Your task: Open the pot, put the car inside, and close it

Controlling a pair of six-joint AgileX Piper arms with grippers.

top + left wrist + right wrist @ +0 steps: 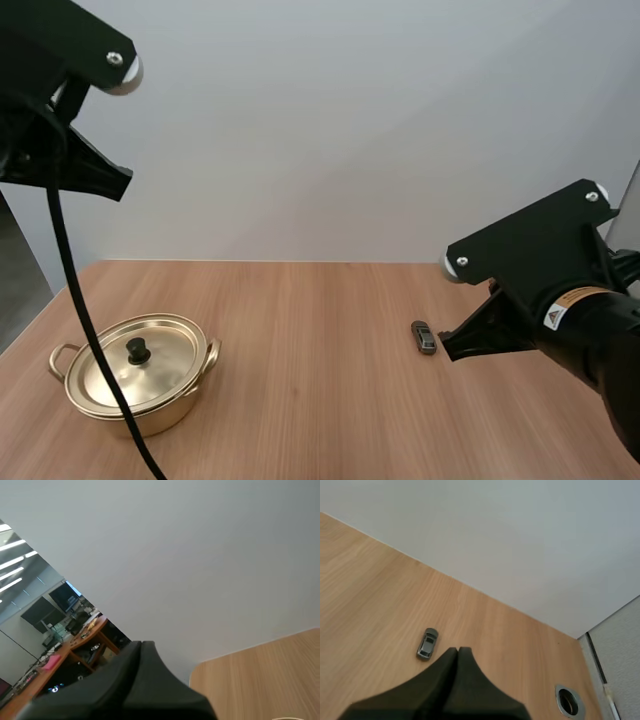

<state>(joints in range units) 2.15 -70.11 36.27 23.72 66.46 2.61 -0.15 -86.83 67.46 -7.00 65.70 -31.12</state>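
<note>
A gold pot [135, 375] with two side handles stands at the left of the wooden table, its lid [130, 362] with a black knob on top. A small grey toy car [424, 337] lies on the table at the right; in the right wrist view the car [427, 644] rests beyond the fingers. My right gripper [447, 350] hovers well above the table, shut on nothing, its fingers lying together as one dark wedge [457, 652]. My left gripper [125, 185] hangs high above the pot, also shut [142, 647].
The wooden table [320, 400] has bare surface between pot and car. A round metal cable hole [568, 700] sits in the table near its far corner, beyond the right gripper. A pale wall rises behind the table's back edge.
</note>
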